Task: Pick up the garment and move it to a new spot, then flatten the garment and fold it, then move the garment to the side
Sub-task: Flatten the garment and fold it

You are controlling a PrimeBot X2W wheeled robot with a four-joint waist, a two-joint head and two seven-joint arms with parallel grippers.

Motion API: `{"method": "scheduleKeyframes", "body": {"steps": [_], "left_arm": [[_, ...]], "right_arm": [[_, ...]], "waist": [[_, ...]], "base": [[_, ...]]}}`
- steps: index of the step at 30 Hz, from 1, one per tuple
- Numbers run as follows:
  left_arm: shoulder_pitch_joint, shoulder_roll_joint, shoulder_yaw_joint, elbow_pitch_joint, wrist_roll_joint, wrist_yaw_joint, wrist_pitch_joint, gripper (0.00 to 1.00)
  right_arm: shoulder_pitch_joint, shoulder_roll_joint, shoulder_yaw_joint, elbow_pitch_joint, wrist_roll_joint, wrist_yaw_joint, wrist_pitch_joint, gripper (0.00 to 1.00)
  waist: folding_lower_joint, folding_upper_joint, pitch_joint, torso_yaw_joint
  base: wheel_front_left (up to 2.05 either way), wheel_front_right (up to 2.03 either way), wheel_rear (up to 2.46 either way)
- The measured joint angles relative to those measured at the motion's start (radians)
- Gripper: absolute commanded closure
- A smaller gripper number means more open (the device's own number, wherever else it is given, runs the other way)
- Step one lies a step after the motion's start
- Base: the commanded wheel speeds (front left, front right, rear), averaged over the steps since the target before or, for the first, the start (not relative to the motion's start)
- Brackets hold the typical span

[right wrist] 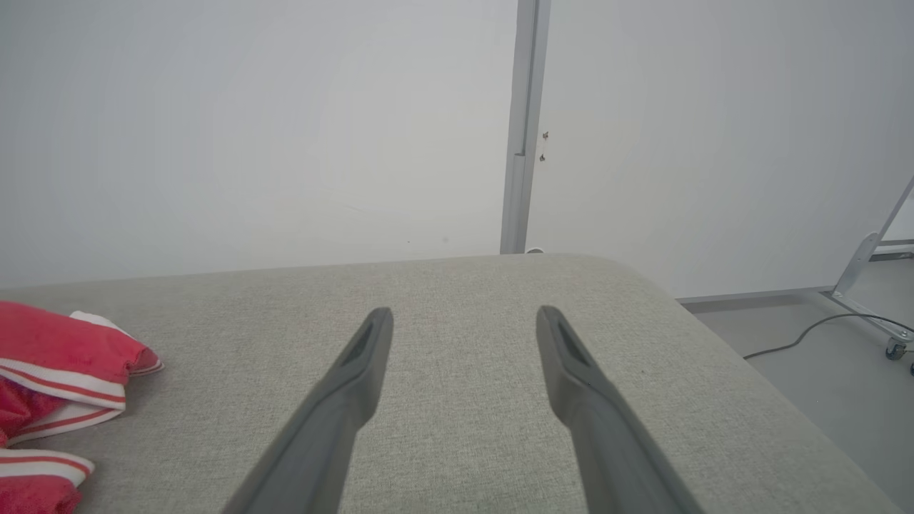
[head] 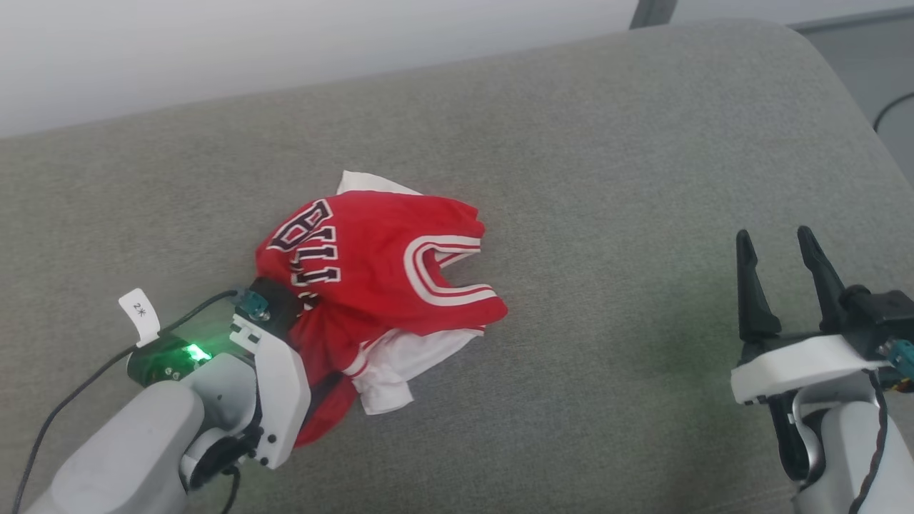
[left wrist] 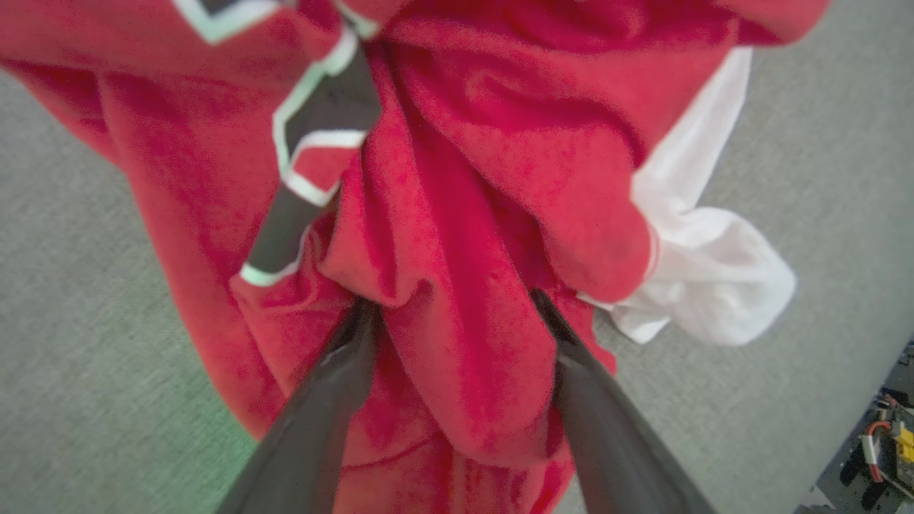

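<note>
- Red jersey-type garment (head: 385,264) with white sleeves lies crumpled in a heap left of centre on the grey fabric-covered counter (head: 607,143). Black-and-white lettering (head: 307,243) faces up, and the striped neckline (head: 443,268) is folded over on the right side.
- One white sleeve (head: 400,364) spills out at the near edge of the heap. The hem and the other sleeve are mostly buried, so I can't tell where they run.
- Handling guess: thin knit, light, limp, no stiffness. It should drape and stretch when lifted, and loose layers may slip off if only a single ply is pinched.
- Best hold, probably: a thick bunched fold near the middle for the move. For flattening later, go for the shoulders or hem corners once they show.
- Left gripper (left wrist: 451,303) is buried in the near-left side of the heap. Its jaws are apart, straddling a raised ridge of red cloth, not yet pinched on it.
- Right gripper (head: 775,235) hovers over bare counter on the right, well apart from the garment, with its jaws wide apart and nothing between them.
- Room: plenty of bare counter right of and behind the heap, enough to spread the shirt flat there.
- Edges: the counter's far edge meets a white wall (head: 214,43), and its rounded corner at far right drops to the floor (right wrist: 821,385), where a cable (right wrist: 807,332) lies. Keep the cloth off that corner so it doesn't slide over.
</note>
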Motion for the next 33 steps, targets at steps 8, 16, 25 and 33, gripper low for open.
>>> {"method": "scheduleKeyframes", "body": {"steps": [8,16,25,33], "left_arm": [[-0.070,-0.026,-0.041,0.155,0.022,-0.023,0.005,1.00],[-0.124,-0.053,-0.069,0.227,0.028,-0.032,-0.005,1.00],[-0.151,0.063,-0.088,0.178,0.018,-0.037,-0.032,1.00],[-0.199,0.195,-0.047,0.202,0.024,-0.035,-0.069,1.00]], "right_arm": [[-0.014,0.005,0.006,0.002,0.006,0.000,0.000,0.00],[-0.014,-0.004,-0.015,0.004,0.007,0.000,0.000,0.00],[-0.006,-0.005,-0.027,0.004,-0.004,0.000,0.000,0.00],[-0.002,-0.003,-0.022,0.002,-0.010,0.000,0.000,0.00]], "waist": [[0.0000,0.0000,0.027,-0.027],[0.0000,0.0001,0.039,-0.013],[0.0000,0.0000,0.021,0.022],[0.0000,0.0000,0.017,0.037]], "base": [[0.00,0.00,0.00],[0.00,0.00,0.00],[0.00,0.00,0.00],[0.00,0.00,0.00]]}}
